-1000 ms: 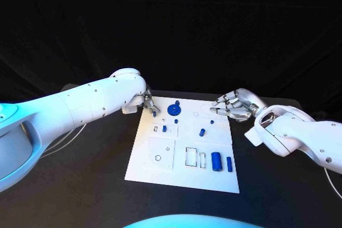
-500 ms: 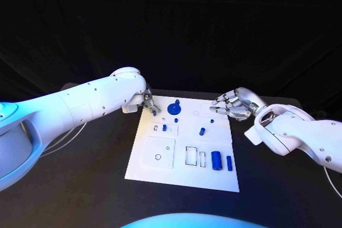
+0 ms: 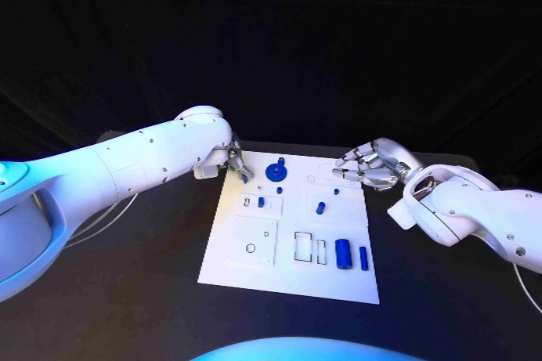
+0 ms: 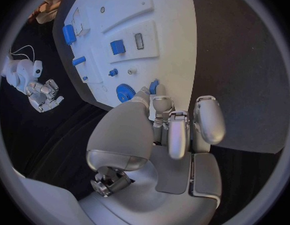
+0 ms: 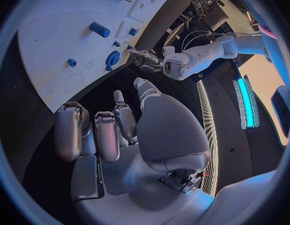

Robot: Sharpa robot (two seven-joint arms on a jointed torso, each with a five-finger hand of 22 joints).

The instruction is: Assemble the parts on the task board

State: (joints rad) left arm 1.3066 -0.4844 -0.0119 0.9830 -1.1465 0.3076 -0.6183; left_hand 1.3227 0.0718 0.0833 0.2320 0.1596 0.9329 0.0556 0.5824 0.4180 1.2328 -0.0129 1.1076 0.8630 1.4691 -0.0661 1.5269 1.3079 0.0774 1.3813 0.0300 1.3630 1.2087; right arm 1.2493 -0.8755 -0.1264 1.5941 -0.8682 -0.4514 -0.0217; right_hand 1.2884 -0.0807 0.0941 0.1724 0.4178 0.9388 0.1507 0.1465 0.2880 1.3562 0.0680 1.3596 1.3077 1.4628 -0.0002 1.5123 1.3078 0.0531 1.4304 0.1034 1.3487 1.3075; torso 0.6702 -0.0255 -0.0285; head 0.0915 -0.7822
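The white task board (image 3: pixel 296 236) lies in the middle of the head view on the black table (image 3: pixel 135 298), with a blue gear (image 3: pixel 276 172) at its upper edge and blue cylinders (image 3: pixel 342 254) toward its lower right. At the board's upper left corner the left hand (image 3: pixel 234 162) pinches a small blue part (image 4: pixel 154 86) between its fingertips. At the upper right corner the right hand (image 3: pixel 370 165) hovers with fingers curled inward and nothing in them.

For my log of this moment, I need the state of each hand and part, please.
left hand: fingertips at a small blue part, grip unclear
right hand: fingers curled, holding nothing
blue gear: flat on the task board
large blue cylinder: lying on its side, untouched
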